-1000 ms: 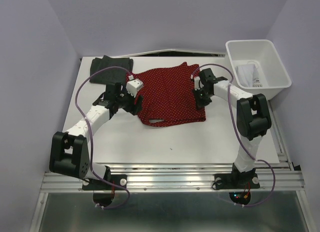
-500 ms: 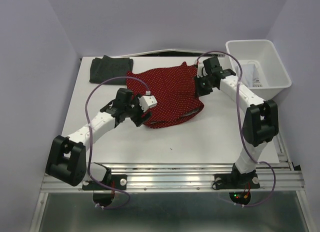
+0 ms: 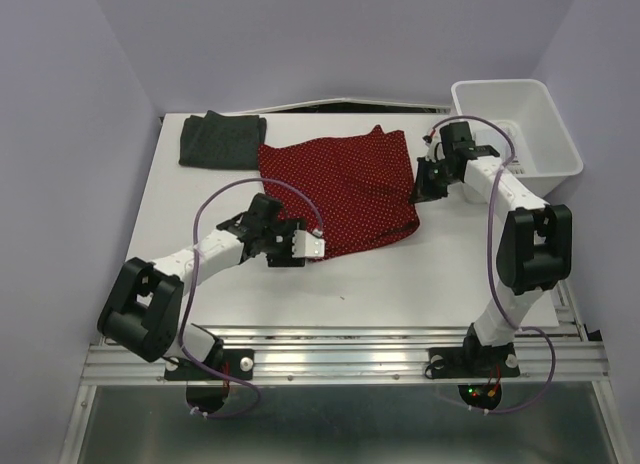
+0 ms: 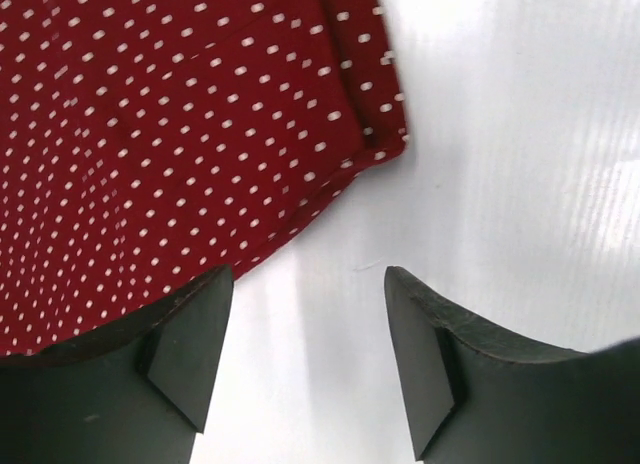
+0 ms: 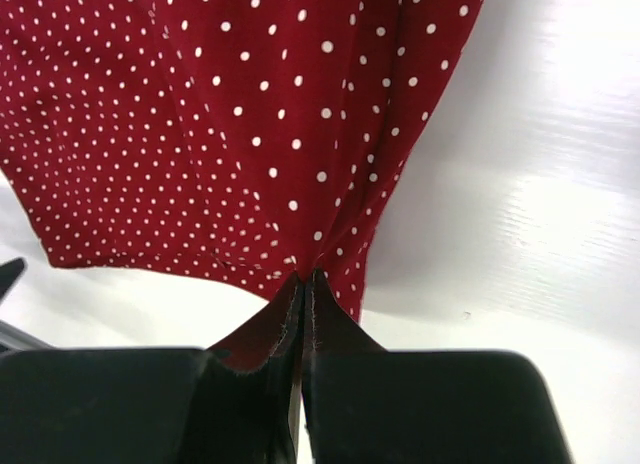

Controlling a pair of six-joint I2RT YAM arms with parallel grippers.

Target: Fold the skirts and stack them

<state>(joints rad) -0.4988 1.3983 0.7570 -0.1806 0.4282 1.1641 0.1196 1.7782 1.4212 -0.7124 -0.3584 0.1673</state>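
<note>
The red skirt with white dots (image 3: pixel 340 189) lies spread flat in the middle of the table. My right gripper (image 3: pixel 422 184) is shut on its right edge, and the cloth bunches into the closed fingertips (image 5: pixel 303 284) in the right wrist view, where the red skirt (image 5: pixel 230 114) fills the upper left. My left gripper (image 3: pixel 300 246) stands open at the skirt's front left hem with nothing between its fingers. In the left wrist view the open gripper (image 4: pixel 305 354) is over bare table, its left finger at the edge of the red skirt (image 4: pixel 150 134). The dark skirt (image 3: pixel 222 139) lies folded at the back left. The white skirt is hidden.
A white plastic bin (image 3: pixel 545 114) stands at the back right, just behind my right arm, which crosses its near-left corner. The white table (image 3: pixel 400 284) ends in a metal rail at the front. Purple walls close in the sides.
My right gripper has drawn the skirt's right edge back and to the right, and the cloth is spread out flatter. The open left gripper has moved forward and right along the front hem.
</note>
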